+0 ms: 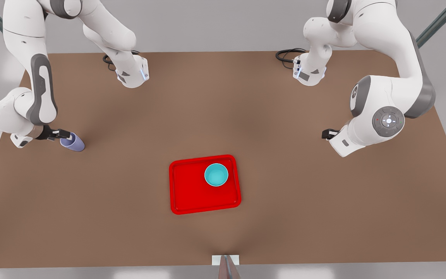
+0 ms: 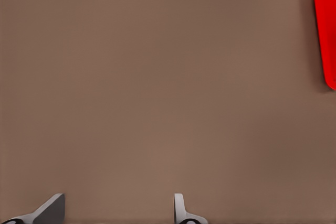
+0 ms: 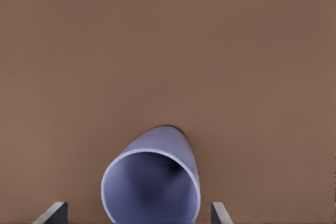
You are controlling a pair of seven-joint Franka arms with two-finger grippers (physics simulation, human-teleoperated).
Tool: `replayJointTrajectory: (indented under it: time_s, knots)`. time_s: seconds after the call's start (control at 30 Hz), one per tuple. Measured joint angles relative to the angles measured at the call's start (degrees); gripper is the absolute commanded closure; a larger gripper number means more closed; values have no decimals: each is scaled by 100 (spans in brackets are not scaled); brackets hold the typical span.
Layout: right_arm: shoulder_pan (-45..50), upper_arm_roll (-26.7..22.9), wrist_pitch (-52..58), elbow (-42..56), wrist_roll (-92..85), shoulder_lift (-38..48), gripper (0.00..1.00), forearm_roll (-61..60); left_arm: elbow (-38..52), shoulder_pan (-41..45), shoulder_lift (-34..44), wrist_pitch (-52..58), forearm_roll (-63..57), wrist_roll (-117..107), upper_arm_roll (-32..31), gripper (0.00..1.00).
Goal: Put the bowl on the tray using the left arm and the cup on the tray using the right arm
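Your bowl [image 1: 216, 174] sits on the tray [image 1: 192, 193]. The right tool [image 1: 63, 135], fingers apart, straddles the upright cup [image 1: 74, 142]; the left tool [image 1: 326, 134] waits, spread, empty.

1. The surface [image 1: 130, 193] is a plain brown tabletop.
2. The tray [image 1: 192, 193] lies flat near the middle of the surface, toward its near edge.
3. The cup [image 1: 74, 142] is at the front view's left, upright, well apart from the tray.
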State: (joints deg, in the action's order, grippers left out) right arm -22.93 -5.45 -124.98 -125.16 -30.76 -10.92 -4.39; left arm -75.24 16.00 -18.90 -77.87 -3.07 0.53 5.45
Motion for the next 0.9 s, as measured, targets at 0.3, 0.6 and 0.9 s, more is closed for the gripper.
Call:
replayJointTrajectory:
  time_s: [0.3,0.6,0.9]
  knots:
    - [-317,0,-387,5,-211,-386,31,0,0,0,-9,0,0,0,0,0]
    - [-326,0,-378,-17,-325,-533,68,0,0,2,-26,-9,25,-29,-9,0]
    - [-323,0,-369,8,-308,-674,79,-9,38,9,157,26,82,-6,-36,0]
